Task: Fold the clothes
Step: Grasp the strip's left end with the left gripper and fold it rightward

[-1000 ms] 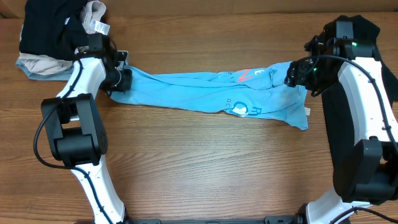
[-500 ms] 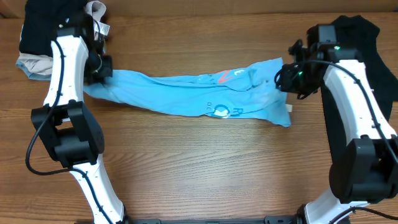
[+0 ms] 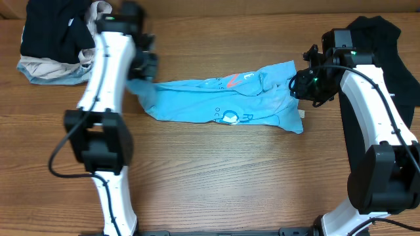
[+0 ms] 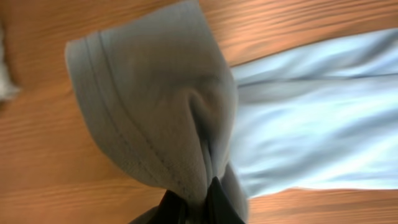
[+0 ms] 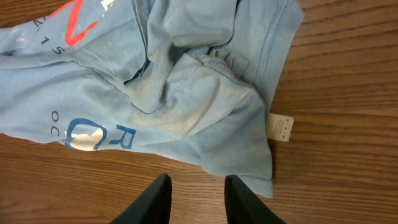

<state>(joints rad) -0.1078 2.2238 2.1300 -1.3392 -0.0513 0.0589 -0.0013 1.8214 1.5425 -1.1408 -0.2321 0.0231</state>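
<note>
The light blue T-shirt (image 3: 223,101) lies in a crumpled band across the table, with red and white lettering showing. My left gripper (image 3: 141,69) is shut on the shirt's left end and holds it above the table. In the left wrist view the hemmed cloth (image 4: 161,106) hangs from the closed fingers (image 4: 198,205). My right gripper (image 3: 303,85) is open and empty over the shirt's right end. In the right wrist view its fingers (image 5: 198,193) hover over bare wood by the shirt's edge (image 5: 186,87) and a white label (image 5: 280,126).
A bundle of black and beige garments (image 3: 52,39) sits at the back left corner. A plain black garment (image 3: 394,46) lies at the back right, behind my right arm. Bare wood table (image 3: 216,170) extends in front of the shirt.
My left gripper has swung from the far left toward the right, carrying the shirt's left end, so the shirt spans less width. The right gripper shifted slightly left.
</note>
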